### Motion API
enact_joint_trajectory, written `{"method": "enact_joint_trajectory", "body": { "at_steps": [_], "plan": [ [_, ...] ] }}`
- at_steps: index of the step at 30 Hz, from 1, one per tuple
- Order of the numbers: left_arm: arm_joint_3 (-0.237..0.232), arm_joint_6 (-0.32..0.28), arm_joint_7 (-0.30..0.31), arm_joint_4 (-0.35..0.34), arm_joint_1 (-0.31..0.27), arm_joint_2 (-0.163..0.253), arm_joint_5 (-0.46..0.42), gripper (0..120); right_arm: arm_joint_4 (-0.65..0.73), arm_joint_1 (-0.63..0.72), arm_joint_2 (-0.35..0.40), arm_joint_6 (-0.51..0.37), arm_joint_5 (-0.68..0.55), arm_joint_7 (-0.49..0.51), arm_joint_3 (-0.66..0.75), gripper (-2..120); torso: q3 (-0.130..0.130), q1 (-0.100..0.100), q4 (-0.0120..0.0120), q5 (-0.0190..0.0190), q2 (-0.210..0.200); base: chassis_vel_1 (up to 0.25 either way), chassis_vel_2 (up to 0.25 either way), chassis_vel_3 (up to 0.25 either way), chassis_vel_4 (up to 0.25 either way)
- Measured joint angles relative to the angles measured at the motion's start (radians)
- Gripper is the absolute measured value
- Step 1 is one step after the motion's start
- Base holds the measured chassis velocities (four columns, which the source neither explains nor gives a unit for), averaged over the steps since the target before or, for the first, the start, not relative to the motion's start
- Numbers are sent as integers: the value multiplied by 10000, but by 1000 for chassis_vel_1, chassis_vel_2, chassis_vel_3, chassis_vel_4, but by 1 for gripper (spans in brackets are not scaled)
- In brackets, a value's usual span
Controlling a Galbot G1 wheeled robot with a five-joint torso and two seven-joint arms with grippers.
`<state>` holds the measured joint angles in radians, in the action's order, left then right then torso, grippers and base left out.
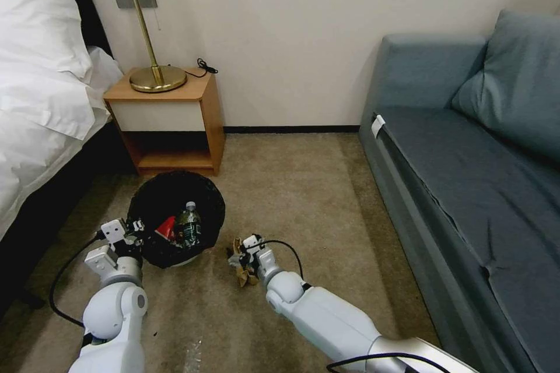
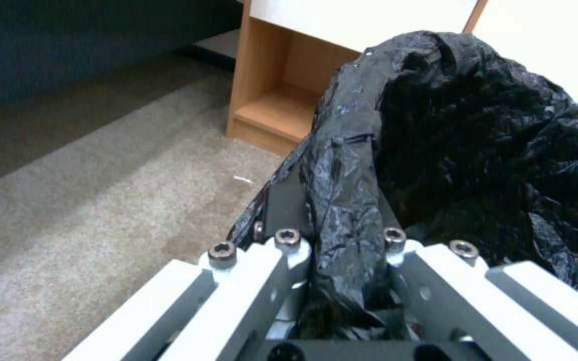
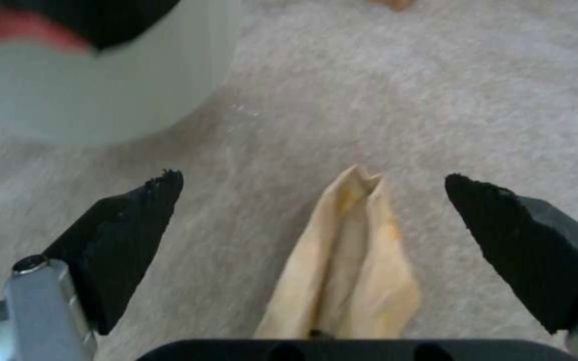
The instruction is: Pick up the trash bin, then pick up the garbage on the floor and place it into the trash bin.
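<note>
The bin (image 1: 175, 218) is held by its rim in the left gripper (image 2: 339, 240), clamped there, so the paper bag (image 3: 349, 271), lying on the carpet (image 1: 303, 198) between the wide-spread fingers of the right gripper (image 3: 312, 200), can be dropped in.

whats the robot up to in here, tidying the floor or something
Yes, it is clearing litter off the carpet. The left gripper is clamped on the bag-lined rim of the trash bin, which stands by the nightstand. A plastic bottle and a red packet already lie inside it. The right gripper is open, low over the carpet just right of the bin, with a crumpled tan paper bag between its fingers, not yet gripped.
</note>
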<state>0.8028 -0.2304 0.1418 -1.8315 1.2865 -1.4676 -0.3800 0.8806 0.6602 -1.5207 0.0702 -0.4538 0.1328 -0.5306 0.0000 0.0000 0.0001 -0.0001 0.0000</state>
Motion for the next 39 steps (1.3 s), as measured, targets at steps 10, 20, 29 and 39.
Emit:
{"method": "enact_joint_trajectory", "body": {
  "at_steps": [10, 20, 29, 39],
  "plan": [
    [28, 35, -3, -65, 163, -26, -10, 4, -914, 149, -240, 567, 952, -577, 47, 100, 0, 0, -1, 0, 0, 0, 0, 0, 0],
    [78, 55, -2, -187, 302, -46, 9, 4, -2029, -15, -665, 785, 1370, -972, 364, 100, 0, 0, -1, 0, 0, 0, 0, 0, 0],
    [89, 60, 9, -334, 431, -48, 6, 4, -2971, -191, -884, 840, 1278, -1532, 886, 98, 0, 0, -1, 0, 0, 0, 0, 0, 0],
    [16, 62, 21, -323, 308, -18, 0, 4, -3020, -84, -841, 980, 1231, -1760, 1039, 59, 0, 0, -1, 1, 1, 0, 0, 0, 0]
  ]
}}
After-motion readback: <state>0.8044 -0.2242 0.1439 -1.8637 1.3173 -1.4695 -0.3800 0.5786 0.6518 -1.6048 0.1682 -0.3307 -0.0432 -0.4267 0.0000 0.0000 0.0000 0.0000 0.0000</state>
